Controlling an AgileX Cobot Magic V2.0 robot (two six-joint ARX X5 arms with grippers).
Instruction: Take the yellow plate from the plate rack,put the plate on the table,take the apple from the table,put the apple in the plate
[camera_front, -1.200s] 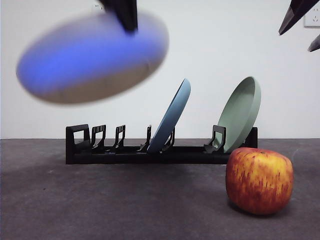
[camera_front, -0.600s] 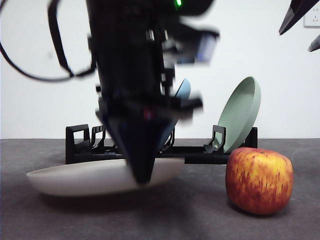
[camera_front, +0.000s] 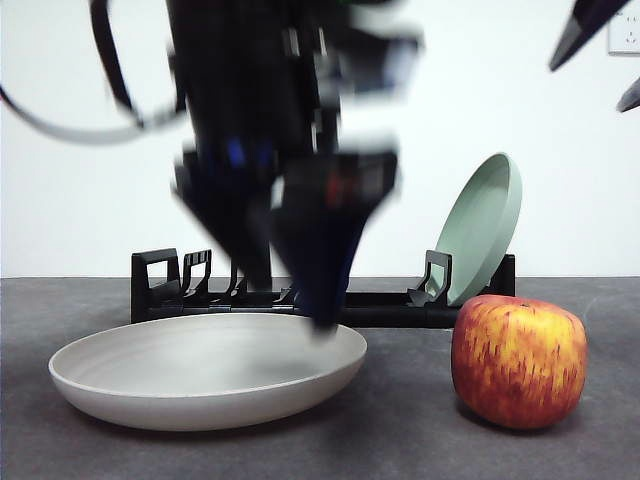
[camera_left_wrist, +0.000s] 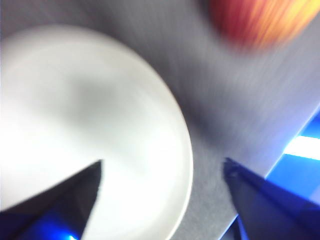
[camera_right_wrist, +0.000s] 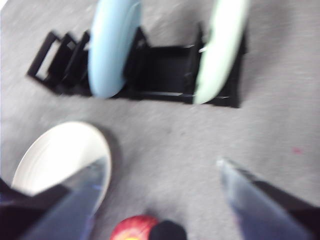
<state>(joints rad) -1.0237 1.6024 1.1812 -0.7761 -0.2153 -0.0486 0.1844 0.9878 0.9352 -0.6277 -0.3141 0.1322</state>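
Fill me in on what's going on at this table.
The left tool, jaws open, hangs just above the large cream-yellow round plate, which lies flat on the dark grey table in front of the long black plate rack. The red, yellow-streaked apple sits on the table beside the plate. The right tool waits open, higher up.

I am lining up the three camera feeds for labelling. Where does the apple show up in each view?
Front view: the apple sits on the table at lower right, beside the yellow plate.
Left wrist view: a blurred red-orange patch at the top right edge.
Right wrist view: only its top shows at the bottom edge.
Shared landmark: the yellow plate lies next to the apple in all three views.
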